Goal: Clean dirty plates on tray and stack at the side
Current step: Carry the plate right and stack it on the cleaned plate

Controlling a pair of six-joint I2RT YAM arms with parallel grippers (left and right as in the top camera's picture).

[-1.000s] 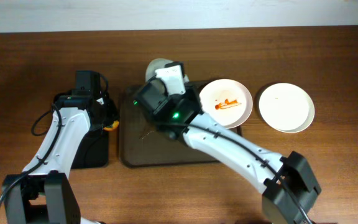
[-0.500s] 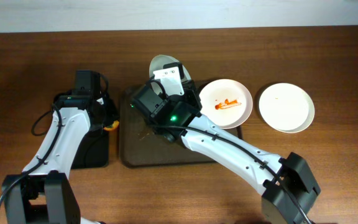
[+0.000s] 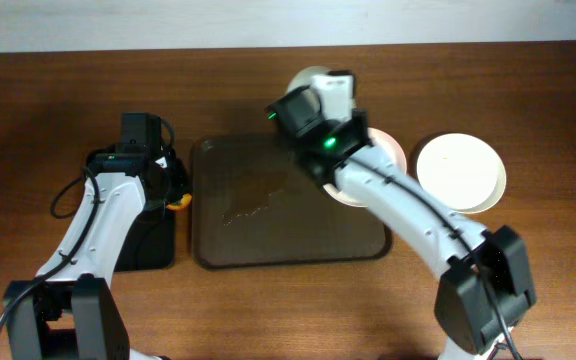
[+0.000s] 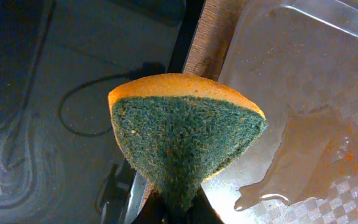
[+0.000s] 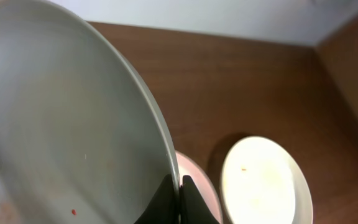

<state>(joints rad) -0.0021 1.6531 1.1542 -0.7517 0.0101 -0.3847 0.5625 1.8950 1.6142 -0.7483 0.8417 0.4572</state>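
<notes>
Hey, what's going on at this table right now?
The right fingers pinch a white plate by its rim, holding it tilted in the air. The left fingers grip a green-and-orange sponge beside the wet brown tray. One clean plate sits right of the tray; another plate is partly hidden under the arm.

We call this a robotics lab bench, not a home kitchen: two white robot arms [image 3: 408, 215] reach in from the near side over a brown wooden table [image 3: 528, 290], plain pale wall [image 3: 68, 25] along the far edge, with a tray [image 3: 268, 240], plates [image 3: 460, 172] and a sponge [image 4: 182, 140] as props.
</notes>
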